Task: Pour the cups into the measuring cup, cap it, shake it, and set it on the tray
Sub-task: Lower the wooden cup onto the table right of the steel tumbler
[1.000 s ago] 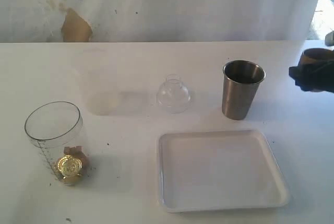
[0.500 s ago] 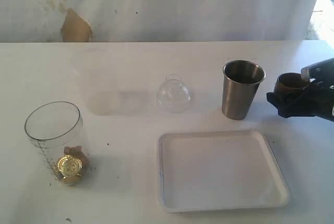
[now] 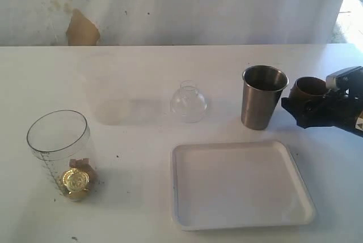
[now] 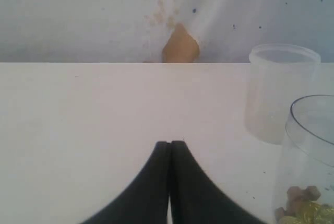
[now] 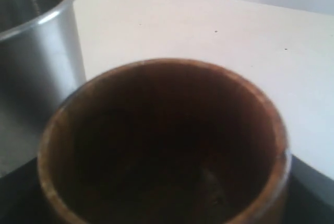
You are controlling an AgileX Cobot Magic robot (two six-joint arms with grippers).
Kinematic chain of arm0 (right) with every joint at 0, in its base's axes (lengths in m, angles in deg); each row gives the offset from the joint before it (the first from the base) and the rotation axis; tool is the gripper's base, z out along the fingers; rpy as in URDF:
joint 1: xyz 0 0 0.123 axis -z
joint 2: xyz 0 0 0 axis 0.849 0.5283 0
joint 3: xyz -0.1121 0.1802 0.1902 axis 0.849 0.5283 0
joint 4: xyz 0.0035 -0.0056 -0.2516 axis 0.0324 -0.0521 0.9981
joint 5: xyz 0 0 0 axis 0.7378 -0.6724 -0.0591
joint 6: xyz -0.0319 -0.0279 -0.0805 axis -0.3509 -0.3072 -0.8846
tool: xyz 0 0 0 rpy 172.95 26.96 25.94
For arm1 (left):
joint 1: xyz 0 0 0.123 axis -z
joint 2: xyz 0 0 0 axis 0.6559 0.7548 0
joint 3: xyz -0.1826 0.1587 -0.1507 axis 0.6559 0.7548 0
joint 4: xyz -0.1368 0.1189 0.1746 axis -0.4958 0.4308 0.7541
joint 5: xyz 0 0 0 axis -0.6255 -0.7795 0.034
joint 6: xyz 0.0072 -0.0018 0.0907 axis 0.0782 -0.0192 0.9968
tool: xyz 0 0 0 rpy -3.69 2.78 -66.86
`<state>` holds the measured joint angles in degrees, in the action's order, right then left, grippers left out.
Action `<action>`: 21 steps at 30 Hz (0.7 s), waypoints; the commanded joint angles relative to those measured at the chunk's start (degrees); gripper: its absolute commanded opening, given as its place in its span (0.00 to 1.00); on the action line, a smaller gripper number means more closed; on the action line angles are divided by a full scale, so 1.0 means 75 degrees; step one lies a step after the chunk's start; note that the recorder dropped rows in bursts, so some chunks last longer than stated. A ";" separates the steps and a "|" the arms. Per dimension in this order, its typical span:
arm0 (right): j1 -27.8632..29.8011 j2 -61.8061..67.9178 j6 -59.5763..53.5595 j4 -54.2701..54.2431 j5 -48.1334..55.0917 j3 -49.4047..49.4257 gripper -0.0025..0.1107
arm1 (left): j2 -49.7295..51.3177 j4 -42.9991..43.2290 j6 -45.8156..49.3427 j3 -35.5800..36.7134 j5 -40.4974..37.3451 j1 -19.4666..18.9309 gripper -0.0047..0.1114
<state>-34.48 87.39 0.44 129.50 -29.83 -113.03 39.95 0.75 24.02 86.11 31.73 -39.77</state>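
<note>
The dark-brown wooden cup (image 3: 309, 88) sits upright in my right gripper (image 3: 307, 108), whose black fingers are shut around its sides. It fills the right wrist view as a wooden cup (image 5: 162, 140) with a dark inside. Just left of it stands the stainless-steel tumbler (image 3: 264, 98), also seen as the tumbler (image 5: 36, 51) close by. The clear measuring cup (image 3: 58, 152) stands at the front left with gold and brown bits at its bottom. My left gripper (image 4: 170, 143) is shut and empty, with the measuring cup (image 4: 310, 156) beside it. The white tray (image 3: 244, 223) lies at the front.
A small clear dome-shaped lid (image 3: 188, 102) stands mid-table, left of the tumbler. A faint translucent container (image 4: 282, 93) stands behind the measuring cup. A white backdrop with a brown patch (image 3: 83, 29) closes the table's far edge.
My right gripper has carried the wooden cup leftward and lower, from the right edge of the view to just beside the steel tumbler. Nothing else has moved.
</note>
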 commanded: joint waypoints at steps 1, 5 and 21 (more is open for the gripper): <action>-0.0183 0.0001 -0.0412 -0.0186 -0.0142 0.0013 0.02 | -0.0033 0.0004 -0.0015 0.0034 0.0014 0.0011 0.04; -0.0396 0.0001 -0.1069 -0.0242 -0.0142 0.0013 0.02 | -0.0033 0.0004 -0.0015 0.0034 0.0014 0.0011 0.04; -0.1173 0.0001 -0.1019 -0.0579 -0.0112 -0.0124 0.02 | -0.0033 0.0004 -0.0015 0.0034 0.0014 0.0011 0.04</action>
<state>-42.13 87.39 -6.97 125.09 -29.20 -113.47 39.95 0.75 24.02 86.11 31.73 -39.77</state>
